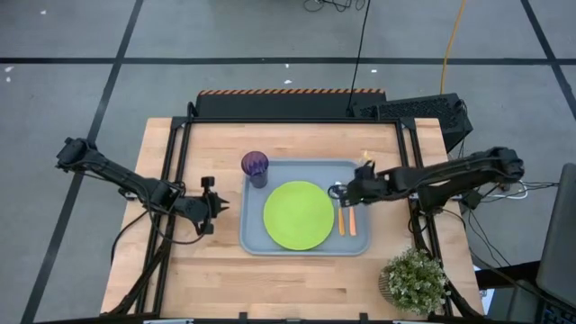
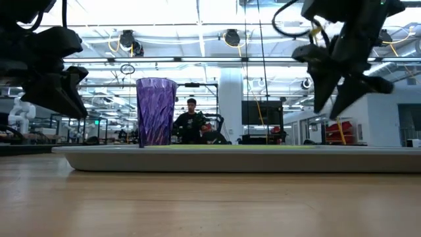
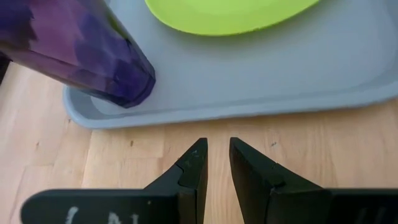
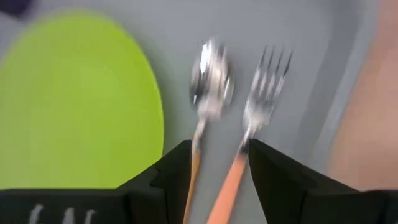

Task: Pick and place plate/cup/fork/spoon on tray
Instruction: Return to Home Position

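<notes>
Together on tray [image 1: 256, 238]: plate [image 1: 298, 215], cup [image 1: 255, 166], spoon [image 1: 339, 203] beside fork [image 1: 352, 221]. Right end effector [image 1: 346, 195] spread above that pair; left end effector [image 1: 220, 206] narrowly parted over worktop [image 1: 216, 281], white marks [image 3: 71, 216] unreadable.

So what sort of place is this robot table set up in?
Probably a big open robotics lab or workshop. The low view shows a high ceiling with exposed ducts and lights and a person among equipment behind, and the high view a grey floor with black tape lines.
</notes>
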